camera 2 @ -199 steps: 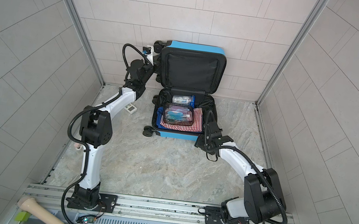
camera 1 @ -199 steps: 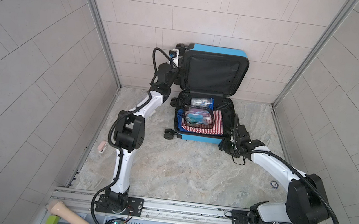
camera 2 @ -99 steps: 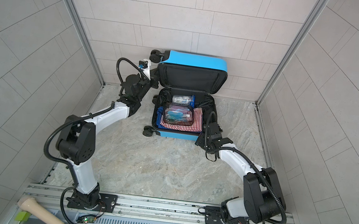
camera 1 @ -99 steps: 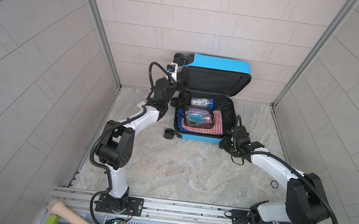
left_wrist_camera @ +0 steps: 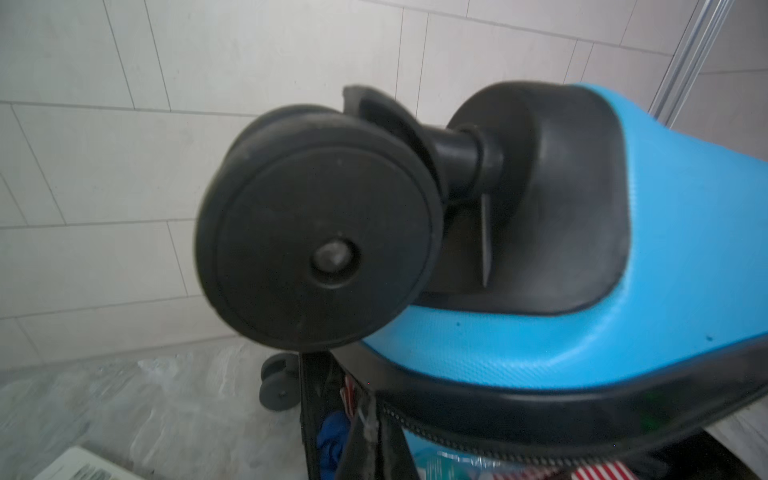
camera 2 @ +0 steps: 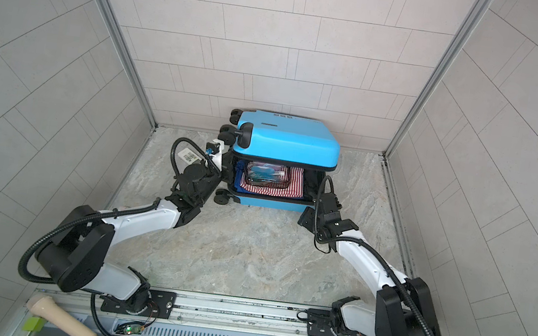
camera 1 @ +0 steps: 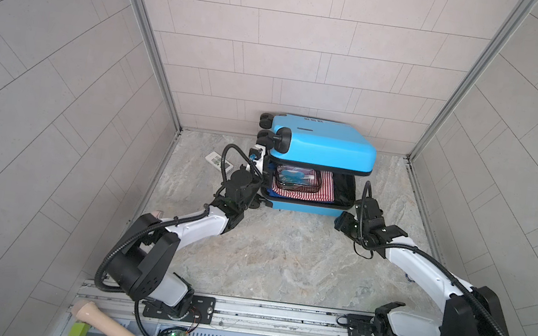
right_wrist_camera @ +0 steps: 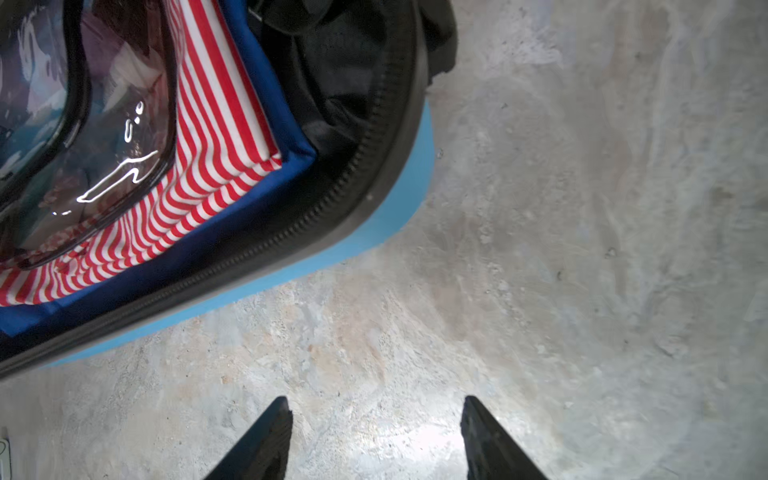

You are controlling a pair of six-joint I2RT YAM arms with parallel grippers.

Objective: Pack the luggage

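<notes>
Right wrist view: the right jaws are seen open and empty, their fingertips (right_wrist_camera: 266, 444) spread above bare table (right_wrist_camera: 540, 249), just beside the front right corner of the luggage (right_wrist_camera: 399, 216). In both top views the luggage (camera 1: 323, 147) (camera 2: 286, 143) is found at the back of the table, close to the rear wall, with its blue lid tilted low over the base and not yet shut. Inside the base a clear pouch (camera 1: 294, 178) is laid on a red-and-white striped cloth (camera 1: 324, 192). The left jaws are placed at the lid's left edge, below a black wheel (left_wrist_camera: 316, 224) that fills the left wrist view. They are closed, but whether the rim is pinched between them cannot be told.
</notes>
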